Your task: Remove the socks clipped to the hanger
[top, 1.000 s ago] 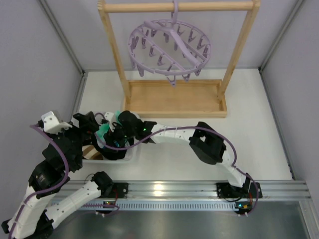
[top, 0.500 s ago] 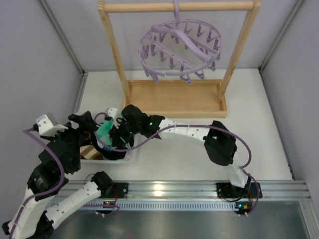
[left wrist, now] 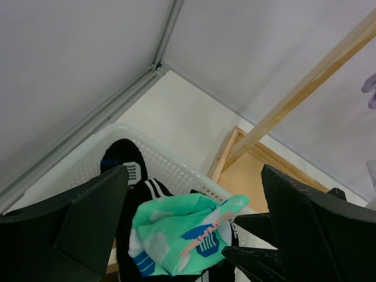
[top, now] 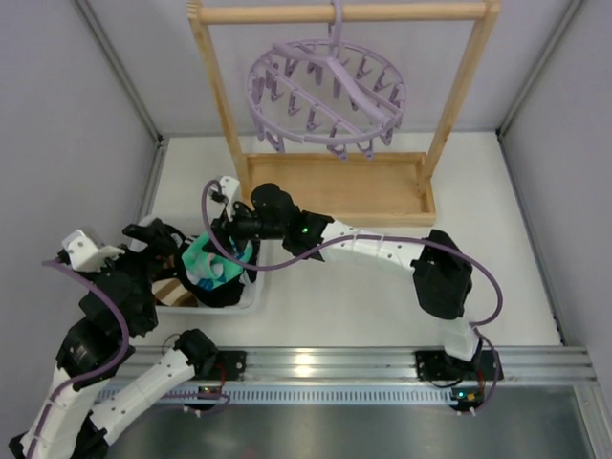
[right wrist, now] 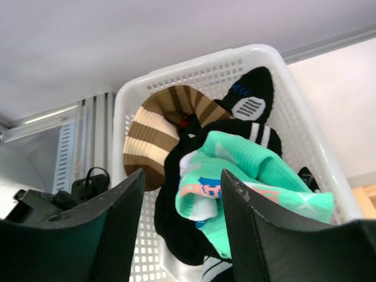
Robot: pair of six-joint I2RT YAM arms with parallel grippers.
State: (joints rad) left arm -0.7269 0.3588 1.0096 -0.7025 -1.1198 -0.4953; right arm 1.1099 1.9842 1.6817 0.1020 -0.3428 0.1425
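Note:
The lavender hanger [top: 325, 91] hangs from the wooden rack's top bar, and I see no socks on its pegs. The socks lie heaped in a white basket [top: 251, 292]: a mint-teal one [top: 212, 265] [left wrist: 182, 232] [right wrist: 247, 176] on top, black ones [left wrist: 126, 161] [right wrist: 249, 100] under it, and a brown striped one [right wrist: 158, 126] to the side. My right gripper [top: 229, 247] [right wrist: 183, 176] hovers open just over the mint sock, nothing between its fingers. My left gripper [top: 170, 251] [left wrist: 194, 176] stands wide open at the basket's left, above the heap.
The wooden rack [top: 335, 186] with its tray-like base stands behind the basket. Grey walls close in on the left and right. A metal rail [top: 382, 368] runs along the near edge by the arm bases.
The mint sock has left my right gripper and now lies spread in the basket. The right gripper shifted toward the far side. The left arm drew back slightly. The hanger swung right and back.

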